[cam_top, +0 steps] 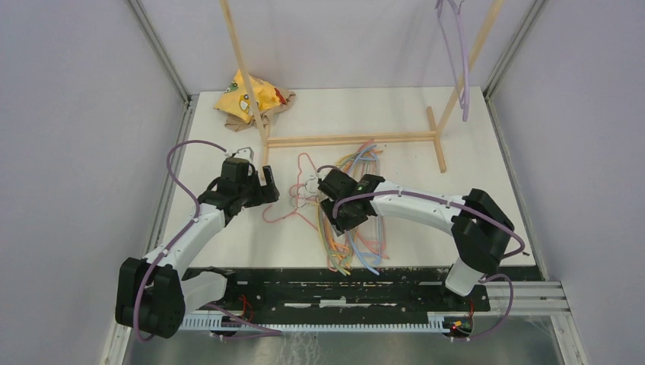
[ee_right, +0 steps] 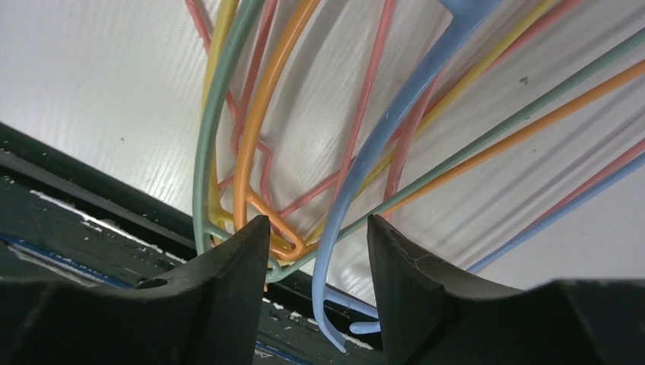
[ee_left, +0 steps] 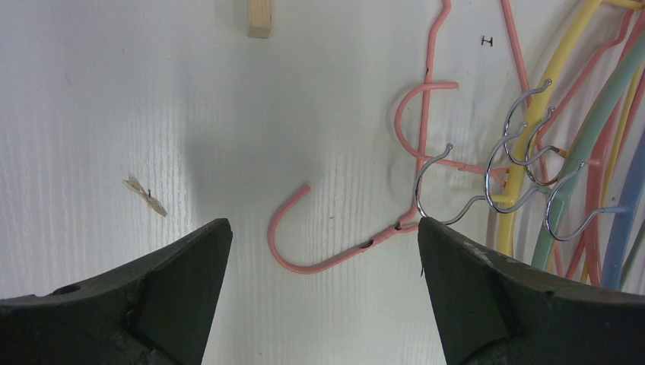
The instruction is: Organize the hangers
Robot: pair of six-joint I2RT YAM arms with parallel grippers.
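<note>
A pile of hangers in pink, orange, yellow, light blue and pale green lies mid-table. One pink hanger lies apart to its left. A lavender hanger hangs on the rack at the top right. My left gripper is open and hovers over the pink hanger's hook, which lies between its jaws. Several metal hooks lie just to the right. My right gripper is closing, low over the pile, with a light blue hanger passing between its fingers.
The light wooden rack frame stands at the back, and one foot end shows in the left wrist view. A yellow bag lies at the back left. The black base plate runs along the near edge. Walls close both sides.
</note>
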